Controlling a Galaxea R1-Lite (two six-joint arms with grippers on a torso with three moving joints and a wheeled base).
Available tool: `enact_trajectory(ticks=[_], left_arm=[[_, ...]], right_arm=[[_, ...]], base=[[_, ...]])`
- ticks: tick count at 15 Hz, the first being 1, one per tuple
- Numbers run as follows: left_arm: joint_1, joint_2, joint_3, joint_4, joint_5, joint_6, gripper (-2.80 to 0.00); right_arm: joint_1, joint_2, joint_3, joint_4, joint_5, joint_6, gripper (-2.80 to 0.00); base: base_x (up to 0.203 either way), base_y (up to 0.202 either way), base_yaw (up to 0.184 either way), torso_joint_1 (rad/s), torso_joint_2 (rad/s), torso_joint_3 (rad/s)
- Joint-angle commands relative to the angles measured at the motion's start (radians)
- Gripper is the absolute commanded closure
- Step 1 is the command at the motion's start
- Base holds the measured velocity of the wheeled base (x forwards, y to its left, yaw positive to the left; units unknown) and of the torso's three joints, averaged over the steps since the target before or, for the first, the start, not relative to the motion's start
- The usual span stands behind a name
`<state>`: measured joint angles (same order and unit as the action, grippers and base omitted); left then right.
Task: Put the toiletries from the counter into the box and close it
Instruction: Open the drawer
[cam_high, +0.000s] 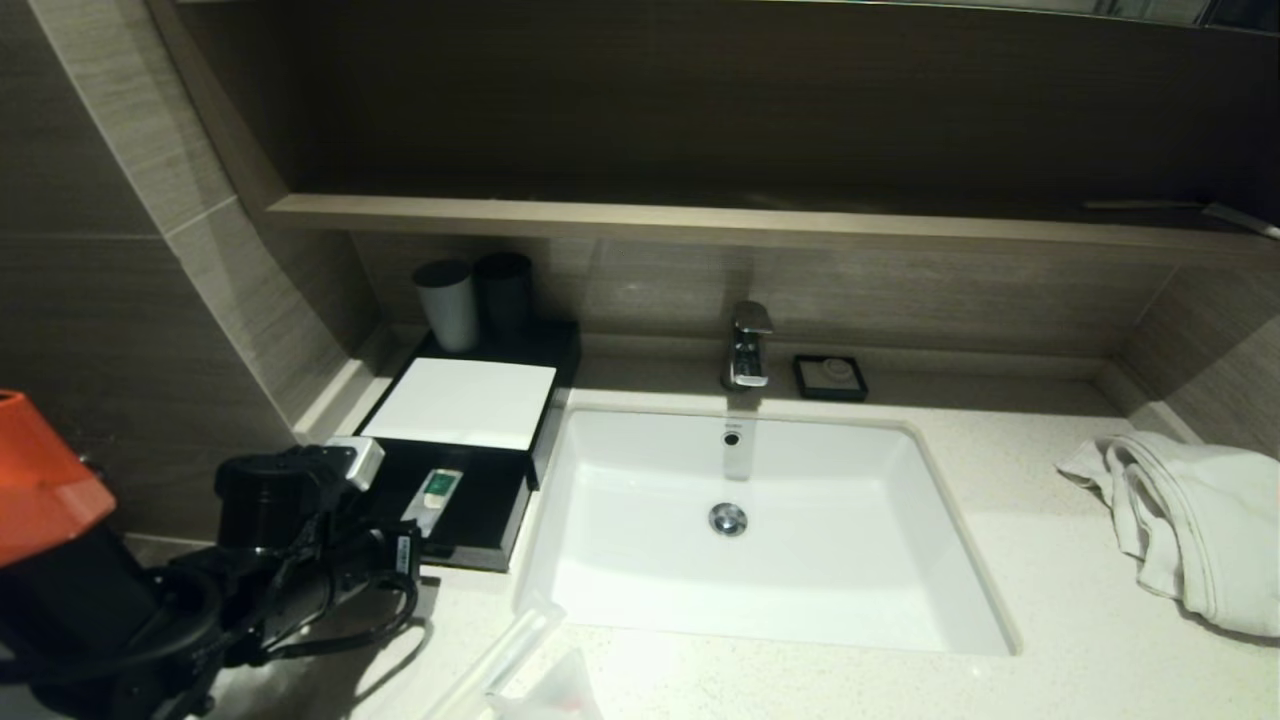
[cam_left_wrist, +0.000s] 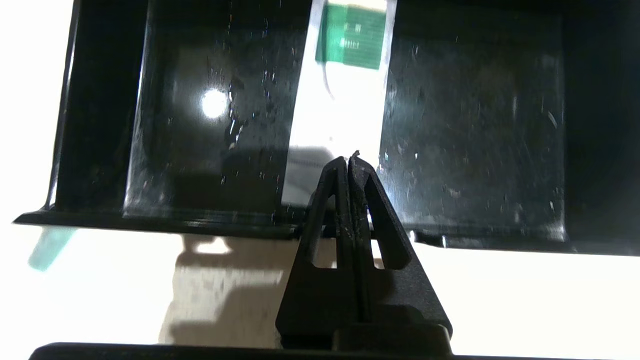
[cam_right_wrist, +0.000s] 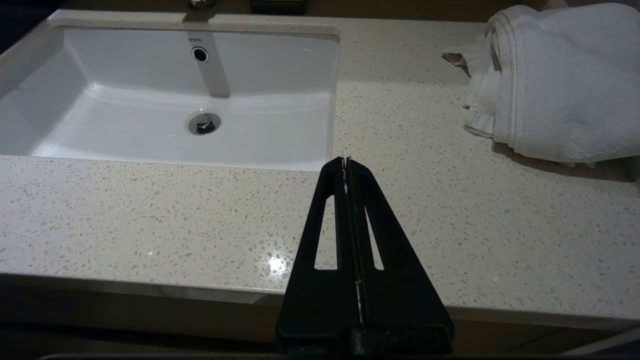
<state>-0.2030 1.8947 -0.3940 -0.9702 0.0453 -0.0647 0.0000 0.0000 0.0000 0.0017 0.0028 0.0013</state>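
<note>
Down at the left of the table (cam_high: 1000, 560), the left claw (cam_left_wrist: 351, 162) hangs over the near edge of the black box (cam_left_wrist: 215, 220). Its two fingers (cam_left_wrist: 367, 200) are pressed tight together with nothing between them.

Inside the open front part of the box lies a small white packet (cam_high: 434, 494) with a green label. From the left wrist camera, the packet (cam_left_wrist: 345, 95) runs away from the claw tips, with the green label at its far end. The back part of the box is covered by a white lid (cam_high: 462, 402). Two cups (cam_high: 447, 304), one light and one dark, stand side by side at the back of the box.

At the very front of the table sit some clear plastic things (cam_high: 520, 670), partly cut off at the edge, so I can't tell what they are.

The right claw (cam_right_wrist: 346, 162) is clenched too, and it holds nothing. It hangs above the front of the table, near the right front corner of the white sink (cam_right_wrist: 165, 100).

A silver tap (cam_high: 749, 345) stands behind the sink, with a small black dish (cam_high: 830, 377) just beside it. A crumpled white towel (cam_high: 1190, 530) lies at the far right, well apart from the box.
</note>
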Motion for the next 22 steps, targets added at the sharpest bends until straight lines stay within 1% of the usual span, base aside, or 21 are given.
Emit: enact_trajectory(ticks=[1,17,22], left_arm=[[0.000,-0.014,0.020,-0.007,0.001,0.000,0.00],[-0.001,-0.072,0.135,-0.010,0.001,0.006,0.00],[-0.017,-0.097,0.168,-0.012,0.001,0.006,0.00]], right_arm=[[0.000,0.000,0.000,0.000,0.000,0.000,0.00],[0.000,0.000,0.000,0.000,0.000,0.000,0.00],[0.000,0.000,0.000,0.000,0.000,0.000,0.00]], base=[[0.000,0.000,0.000,0.000,0.00,0.000],[0.000,0.000,0.000,0.000,0.00,0.000],[0.000,0.000,0.000,0.000,0.00,0.000]])
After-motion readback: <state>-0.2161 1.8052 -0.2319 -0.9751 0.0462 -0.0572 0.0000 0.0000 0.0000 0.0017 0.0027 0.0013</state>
